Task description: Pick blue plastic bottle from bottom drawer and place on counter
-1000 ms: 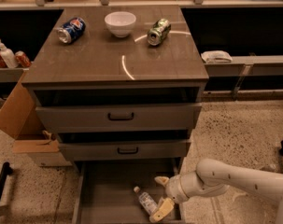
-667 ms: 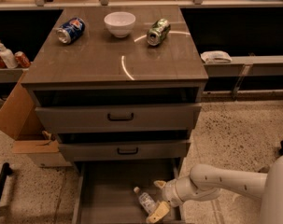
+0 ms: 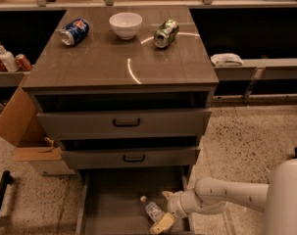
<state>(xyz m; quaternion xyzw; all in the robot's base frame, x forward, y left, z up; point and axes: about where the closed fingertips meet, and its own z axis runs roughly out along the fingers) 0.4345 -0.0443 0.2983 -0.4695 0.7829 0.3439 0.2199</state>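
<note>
Bottle: the small clear plastic bottle with a white cap (image 3: 151, 210) lies on its side in the drawer, near the right wall, with its cap pointing to the back.
Drawer: the wide grey bottom drawer (image 3: 111, 204) is pulled out, close to the floor.
Pincer: the gripper (image 3: 160, 211) is down in the drawer at the bottle's bottom end. Its two yellowish fingers (image 3: 161, 224) are apart, one on each side of the bottle. I cannot tell if they touch it.
Arm: the fat white robot arm (image 3: 231, 196) reaches in from the right.
Counter: the shiny grey-brown counter (image 3: 113, 70) on top of the cabinet has curved light marks on it.
On the counter: a blue soda can on its side (image 3: 73, 32), a white round bowl (image 3: 125, 24) and a green can on its side (image 3: 166, 33), all at the back.
Other drawers: two grey drawer fronts with black handles (image 3: 126, 123) sit above the bottom drawer.
Left side: a brown cardboard box (image 3: 15, 124) leans by the cabinet.
</note>
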